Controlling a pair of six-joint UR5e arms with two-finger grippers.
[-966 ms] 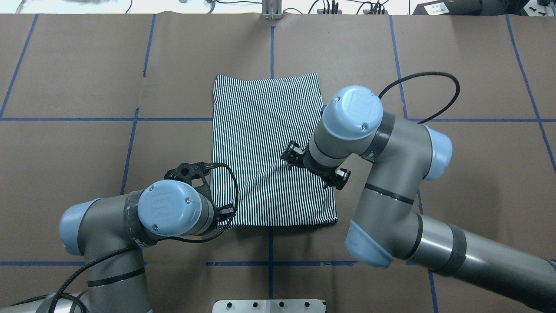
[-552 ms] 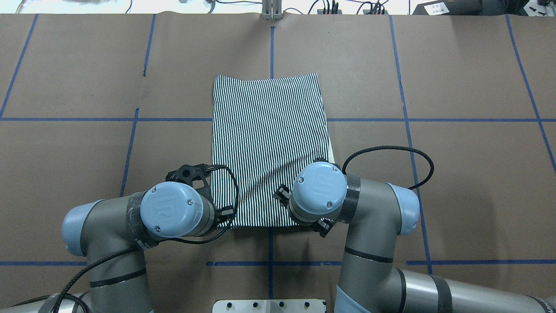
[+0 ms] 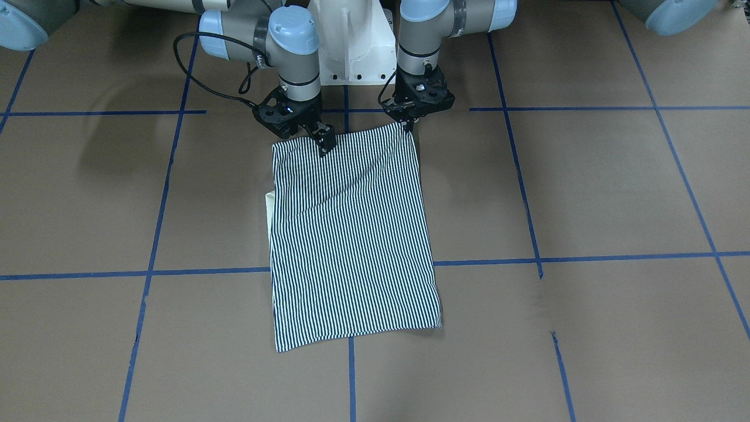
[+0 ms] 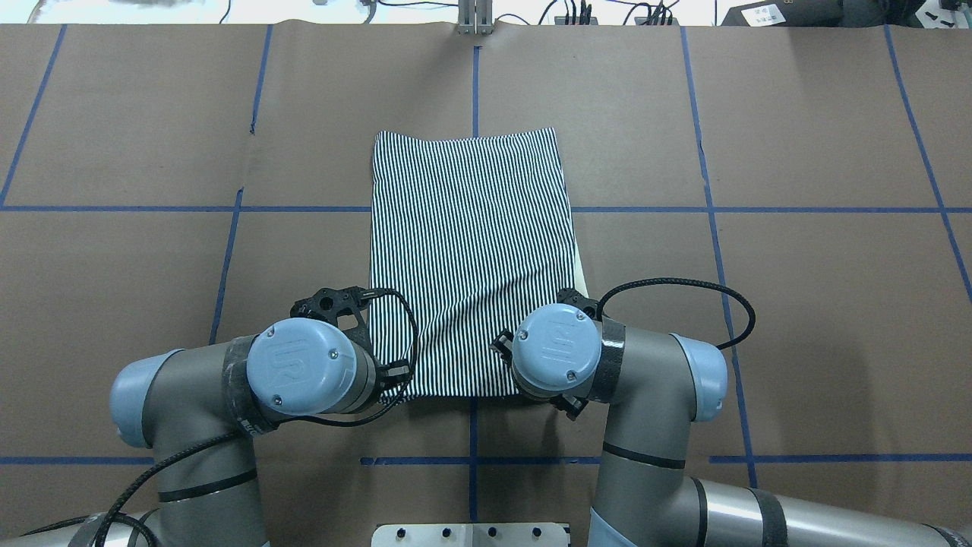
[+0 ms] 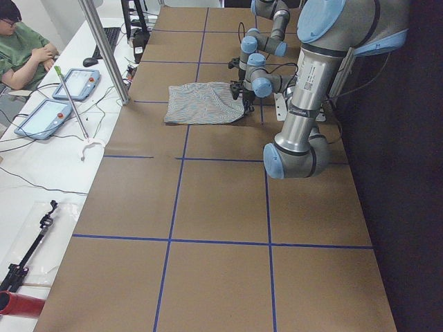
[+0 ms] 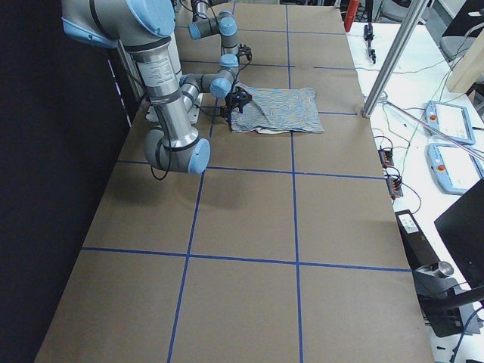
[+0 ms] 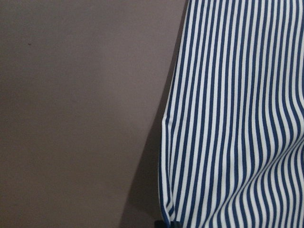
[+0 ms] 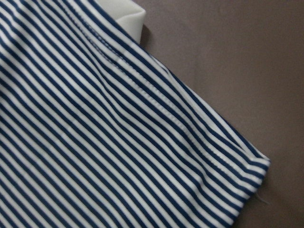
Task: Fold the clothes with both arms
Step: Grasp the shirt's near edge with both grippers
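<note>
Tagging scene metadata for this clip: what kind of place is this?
Most likely a robotics lab data-collection cell. The left arm and right arm share a white pedestal, with a striped shirt on a paper-covered table gridded in blue tape; a side bench holds control tablets.

Brown paper table cover (image 4: 835, 319), marked in grid by blue tape lines (image 4: 114, 208); cables and plugs (image 4: 577, 11) along far edge, 12 o'clock in overhead view; white side bench (image 5: 41, 173) at 9 o'clock in exterior left view; person in green top (image 5: 21, 52) at 10 o'clock, at bench's edge; two tablets with red buttons (image 5: 77, 83) just beside metal pole (image 5: 104, 48); keyboard (image 5: 111, 34) and mouse (image 5: 89, 61) near 11 o'clock; red cylinder (image 5: 19, 304) at 8 o'clock, black tool (image 5: 31, 242) close by toward 12 o'clock.
</note>
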